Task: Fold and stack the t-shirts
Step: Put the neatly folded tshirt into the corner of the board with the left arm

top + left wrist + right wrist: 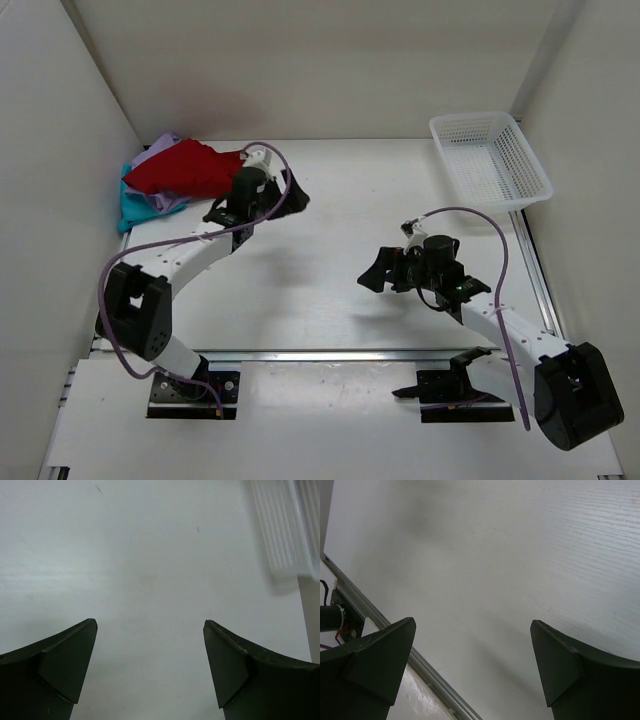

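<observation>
The three t-shirts lie in a crumpled pile at the table's back left corner. The dark red shirt [185, 168] is on top, the lavender shirt [166, 148] shows under it, and the teal shirt [136, 207] sticks out at the left. My left gripper [292, 193] is open and empty just right of the pile, pointing right over bare table; its wrist view [150, 622] shows no shirt. My right gripper [376, 271] is open and empty over the table's middle right, pointing left; its wrist view [472, 622] shows mostly bare table.
A white mesh basket [475, 120] stands empty at the back right; its corner shows in the left wrist view [282, 535]. White walls enclose the table on three sides. A metal rail [330, 352] runs along the near edge, also in the right wrist view [420, 665].
</observation>
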Controlling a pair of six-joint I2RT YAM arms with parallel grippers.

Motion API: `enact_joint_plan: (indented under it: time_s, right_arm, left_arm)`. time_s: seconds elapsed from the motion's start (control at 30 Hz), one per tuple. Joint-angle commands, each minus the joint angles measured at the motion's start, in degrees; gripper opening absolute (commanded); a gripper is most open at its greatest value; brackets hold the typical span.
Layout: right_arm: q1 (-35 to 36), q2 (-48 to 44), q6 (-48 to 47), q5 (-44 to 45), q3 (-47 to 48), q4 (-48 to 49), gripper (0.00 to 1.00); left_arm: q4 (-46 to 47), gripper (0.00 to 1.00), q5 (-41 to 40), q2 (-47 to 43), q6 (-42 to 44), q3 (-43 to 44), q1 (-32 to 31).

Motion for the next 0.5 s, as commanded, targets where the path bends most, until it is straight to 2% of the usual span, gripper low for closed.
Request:
enact_joint_plan:
  time_s: [0.0,0.03,0.13,0.3,0.37,0.47]
  right_arm:
    - [-0.2,-3.1,-1.6,1.0,-0.6,-0.1,0.99]
    - [-0.4,-3.3,-2.3,0.3,-0.7,-0.2,0.99]
    - [-0.4,-6.1,-3.3,0.2,-1.1,-1.0,0.99]
    - [-1.6,-10.4,-1.6,1.5,-5.0,1.4,0.99]
    - [-3.3,-9.5,-1.0,0.5,-5.2,1.2,0.99]
    - [-4.8,-7.9,-1.4,-0.7,-4.3,-0.9,0.99]
  left_arm:
    - [-6.0,0.98,13.7,4.1,-0.8,-2.1,-2.3]
    - [-5.2,0.99,18.6,5.1,-1.7,-4.5,-2.5]
    - [-0.4,0.98,23.4,3.3,-3.1,-12.3,-4.4]
    - [6.5,0.98,21.4,-7.0,-1.3,-21.2,-7.0]
    - [7.1,0.99,20.4,-12.1,-0.1,-22.8,-8.4]
    - [6.4,0.99,21.1,-14.5,0.7,-24.4,-9.4]
